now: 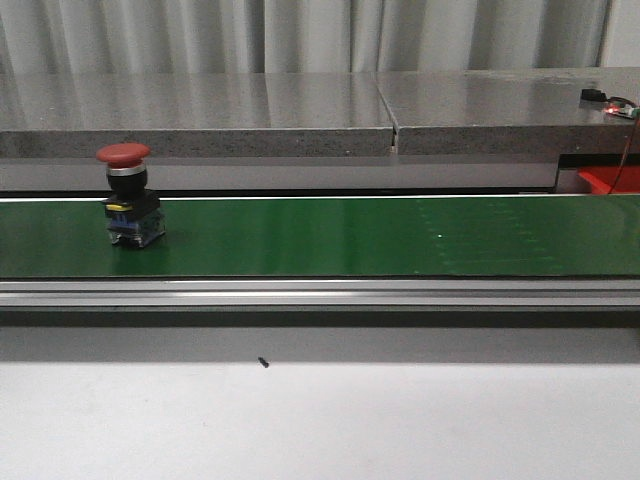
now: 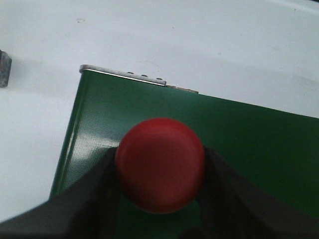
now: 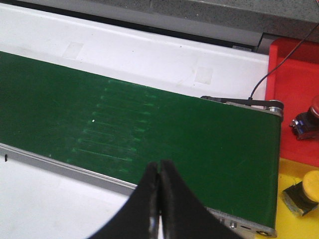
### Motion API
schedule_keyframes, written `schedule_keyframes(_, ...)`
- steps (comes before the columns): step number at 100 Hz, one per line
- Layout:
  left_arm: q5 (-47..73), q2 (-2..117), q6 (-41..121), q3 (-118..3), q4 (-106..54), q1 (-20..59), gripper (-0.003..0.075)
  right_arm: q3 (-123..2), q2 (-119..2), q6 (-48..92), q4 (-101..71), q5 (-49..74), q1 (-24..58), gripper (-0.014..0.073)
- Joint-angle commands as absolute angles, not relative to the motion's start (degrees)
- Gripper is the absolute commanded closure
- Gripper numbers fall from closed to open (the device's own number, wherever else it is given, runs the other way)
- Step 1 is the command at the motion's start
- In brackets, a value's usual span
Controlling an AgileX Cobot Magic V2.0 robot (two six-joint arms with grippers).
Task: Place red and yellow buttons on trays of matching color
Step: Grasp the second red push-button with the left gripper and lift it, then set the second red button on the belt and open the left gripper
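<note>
In the left wrist view a red button (image 2: pixel 160 164) shows its round cap between the two dark fingers of my left gripper (image 2: pixel 160 172). The fingers press at its sides above the left end of the green belt (image 2: pixel 239 134); its body is hidden under the cap. In the front view, another red button (image 1: pixel 126 195) stands free and upright on the belt, with no gripper near it. My right gripper (image 3: pixel 159 165) is shut and empty over the belt's near edge. At the belt's right end lie a red tray (image 3: pixel 294 69), holding a red button (image 3: pixel 306 122), and a yellow tray (image 3: pixel 294 224), holding a yellow button (image 3: pixel 304 191).
A grey stone ledge (image 1: pixel 300 110) runs behind the belt. An aluminium rail (image 1: pixel 320 290) lines the belt's near side, and the white table (image 1: pixel 320 420) lies in front. A black cable (image 3: pixel 269 69) crosses the red tray. The red tray's corner (image 1: pixel 605 180) shows at the far right.
</note>
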State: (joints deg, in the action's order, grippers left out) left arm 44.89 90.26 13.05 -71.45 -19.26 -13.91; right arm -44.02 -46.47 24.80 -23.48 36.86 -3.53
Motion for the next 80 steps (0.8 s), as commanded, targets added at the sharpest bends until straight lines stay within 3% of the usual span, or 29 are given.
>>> schedule_keyframes(1, 41.7, 89.0, 13.0, -72.6, -20.5, -13.3, 0.0591, -45.4, -46.0, 25.3, -24.3, 33.9, -3.5, 0.0662)
schedule_keyframes(57, 42.7, 94.7, 13.0, -72.4, -18.0, -13.3, 0.0565, -45.4, -46.0, 25.3, -24.3, 33.9, -3.5, 0.0662)
schedule_keyframes(66, 43.0, 94.7, 13.0, -72.4, -18.0, -13.3, 0.0461, -45.4, -46.0, 25.3, -24.3, 33.9, -3.5, 0.0662)
schedule_keyframes(80, 43.6, 94.1, 13.1, -72.7, -18.0, -13.3, 0.0178, -45.4, -46.0, 25.3, -24.3, 33.9, -3.5, 0.0662)
